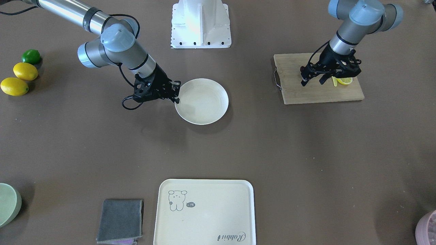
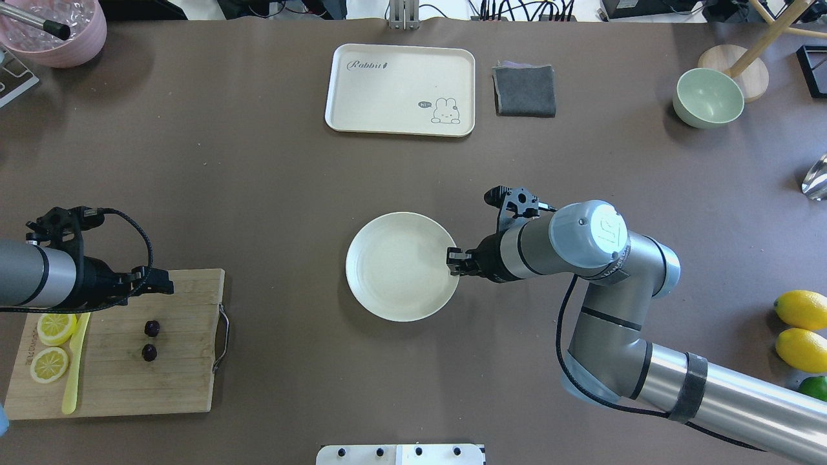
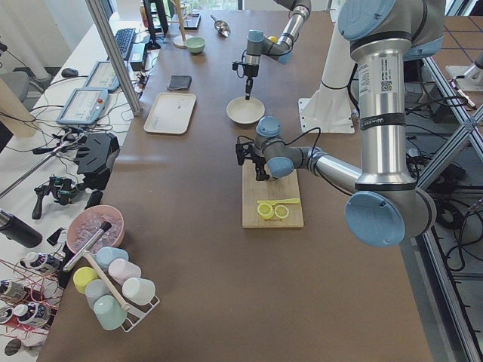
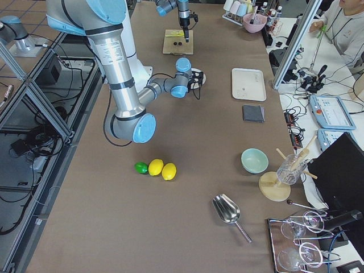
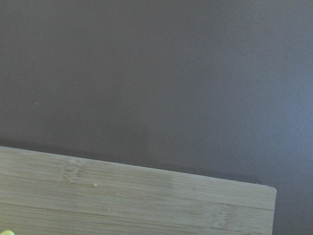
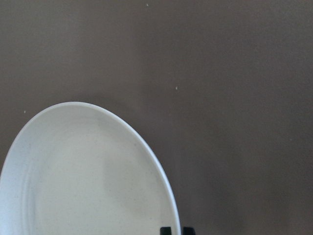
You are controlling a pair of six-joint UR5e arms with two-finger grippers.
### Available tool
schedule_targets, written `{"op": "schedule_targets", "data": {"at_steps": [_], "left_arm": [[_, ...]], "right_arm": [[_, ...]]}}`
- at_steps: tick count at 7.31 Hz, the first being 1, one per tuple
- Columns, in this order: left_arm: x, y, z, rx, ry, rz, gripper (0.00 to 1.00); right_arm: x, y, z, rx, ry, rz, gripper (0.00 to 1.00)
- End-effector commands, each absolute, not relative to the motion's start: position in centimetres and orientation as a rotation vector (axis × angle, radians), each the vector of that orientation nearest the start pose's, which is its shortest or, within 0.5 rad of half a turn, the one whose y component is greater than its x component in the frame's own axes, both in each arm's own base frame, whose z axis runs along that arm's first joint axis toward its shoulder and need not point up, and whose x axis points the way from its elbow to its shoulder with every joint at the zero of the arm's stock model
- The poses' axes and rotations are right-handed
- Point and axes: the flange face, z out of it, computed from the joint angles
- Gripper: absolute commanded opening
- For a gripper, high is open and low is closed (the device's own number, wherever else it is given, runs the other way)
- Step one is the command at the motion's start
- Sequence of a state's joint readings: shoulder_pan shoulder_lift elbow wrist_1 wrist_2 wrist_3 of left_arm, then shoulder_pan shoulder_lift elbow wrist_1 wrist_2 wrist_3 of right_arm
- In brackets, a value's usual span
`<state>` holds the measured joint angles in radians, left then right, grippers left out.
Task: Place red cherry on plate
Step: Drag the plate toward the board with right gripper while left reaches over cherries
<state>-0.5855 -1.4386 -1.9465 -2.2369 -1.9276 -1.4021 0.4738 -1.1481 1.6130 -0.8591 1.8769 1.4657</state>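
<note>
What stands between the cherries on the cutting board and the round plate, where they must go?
Nothing visible. Only bare table lies between the red cherry on the cutting board and the plate. The right hand is at the plate's far rim, off that path.

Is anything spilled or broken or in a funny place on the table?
No, nothing stands out. The two cherries lie on the wooden board near the lemon slices. The plate sits flat and empty in the middle. I see nothing spilled or broken.
</note>
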Motion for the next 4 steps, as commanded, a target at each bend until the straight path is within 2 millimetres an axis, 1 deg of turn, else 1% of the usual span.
{"op": "schedule_targets", "data": {"at_steps": [1, 2, 3, 4], "left_arm": [[34.3, -31.9, 47.1, -0.016, 0.952, -0.205, 0.87], [34.0, -31.5, 47.5, -0.021, 0.944, -0.203, 0.82], [34.0, -31.3, 48.0, -0.021, 0.932, -0.203, 0.74], [33.4, -30.9, 48.3, -0.026, 0.925, -0.204, 0.63]], "right_arm": [[-53.5, -39.0, 32.3, 0.093, -1.183, 0.151, 1.00], [-53.5, -39.0, 32.2, 0.093, -1.185, 0.151, 1.00], [-53.5, -39.0, 32.1, 0.094, -1.188, 0.151, 1.00], [-53.6, -38.8, 32.1, 0.091, -1.191, 0.151, 1.00]]}}
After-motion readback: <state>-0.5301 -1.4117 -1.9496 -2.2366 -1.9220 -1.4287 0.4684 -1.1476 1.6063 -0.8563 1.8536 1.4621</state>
